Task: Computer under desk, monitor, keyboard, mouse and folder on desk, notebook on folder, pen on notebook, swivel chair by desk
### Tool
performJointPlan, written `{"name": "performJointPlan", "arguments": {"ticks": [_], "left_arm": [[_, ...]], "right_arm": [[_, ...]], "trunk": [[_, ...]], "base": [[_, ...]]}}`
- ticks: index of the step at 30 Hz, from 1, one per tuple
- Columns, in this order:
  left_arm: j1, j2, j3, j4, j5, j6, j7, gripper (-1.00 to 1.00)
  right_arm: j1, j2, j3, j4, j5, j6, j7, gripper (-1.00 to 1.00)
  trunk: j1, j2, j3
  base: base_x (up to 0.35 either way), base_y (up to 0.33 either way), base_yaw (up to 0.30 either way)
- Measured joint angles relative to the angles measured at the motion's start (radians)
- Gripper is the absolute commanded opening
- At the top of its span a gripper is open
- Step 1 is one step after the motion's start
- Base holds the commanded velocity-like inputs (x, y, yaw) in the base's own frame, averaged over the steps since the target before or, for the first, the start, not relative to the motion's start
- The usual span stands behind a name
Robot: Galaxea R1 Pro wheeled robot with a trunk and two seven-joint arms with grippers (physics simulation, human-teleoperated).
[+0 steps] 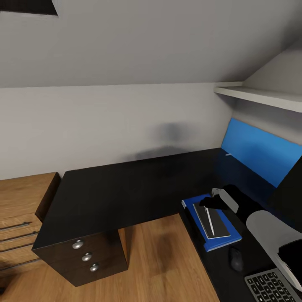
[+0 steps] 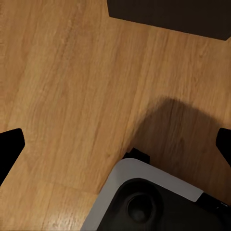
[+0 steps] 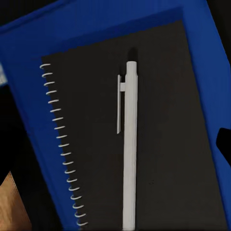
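Observation:
The blue folder (image 1: 191,208) lies on the black desk (image 1: 126,188) near its inner corner. The grey spiral notebook (image 1: 219,224) is stacked on the folder, and a white pen (image 1: 209,221) rests along the notebook. My right gripper (image 1: 206,202) hovers open just over the stack's far end, holding nothing. In the right wrist view the pen (image 3: 129,149) lies free on the notebook (image 3: 178,144) over the folder (image 3: 29,62). The dark mouse (image 1: 236,258) and the keyboard (image 1: 272,287) sit nearer me. The monitor's dark edge (image 1: 292,184) stands at the right. My left gripper (image 2: 115,147) hangs open above the floor.
A dark drawer unit (image 1: 84,256) with three knobs stands under the desk's left wing, and oak drawers (image 1: 21,218) adjoin it. A white shelf (image 1: 260,96) and a blue panel (image 1: 256,151) run along the right wall. Wood floor (image 1: 159,260) and my base (image 2: 144,197) lie below.

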Motion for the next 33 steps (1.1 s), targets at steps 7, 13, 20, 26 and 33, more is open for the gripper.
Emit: {"name": "performJointPlan", "arguments": {"ticks": [7,13,20,26,33], "left_arm": [[0.000,0.000,0.000,0.000,0.001,0.000,0.000,1.00],[0.000,0.000,-0.001,0.000,0.001,0.000,0.000,1.00],[0.000,0.000,-0.003,0.000,0.001,0.000,0.000,1.00],[0.000,-0.001,-0.005,0.000,-0.002,0.001,0.000,1.00],[0.000,-0.002,-0.005,0.000,-0.005,0.001,-0.002,1.00]], "right_arm": [[0.000,0.001,-0.001,-0.003,0.000,-0.001,0.009,1.00],[0.000,0.003,-0.001,-0.007,-0.001,-0.005,0.011,1.00],[0.000,0.008,-0.001,-0.034,-0.003,-0.039,0.010,1.00],[0.000,0.019,-0.001,-0.043,-0.005,-0.086,0.008,1.00],[0.000,0.036,0.000,-0.044,-0.002,-0.101,0.007,1.00]], "trunk": [[-0.027,0.049,0.022],[-0.050,0.091,0.041],[-0.077,0.140,0.063],[-0.100,0.182,0.082],[-0.127,0.231,0.104]], "base": [[0.000,0.000,0.000],[0.000,0.000,0.016],[0.000,0.000,0.161],[0.000,0.000,0.236],[0.000,0.000,0.256]]}}
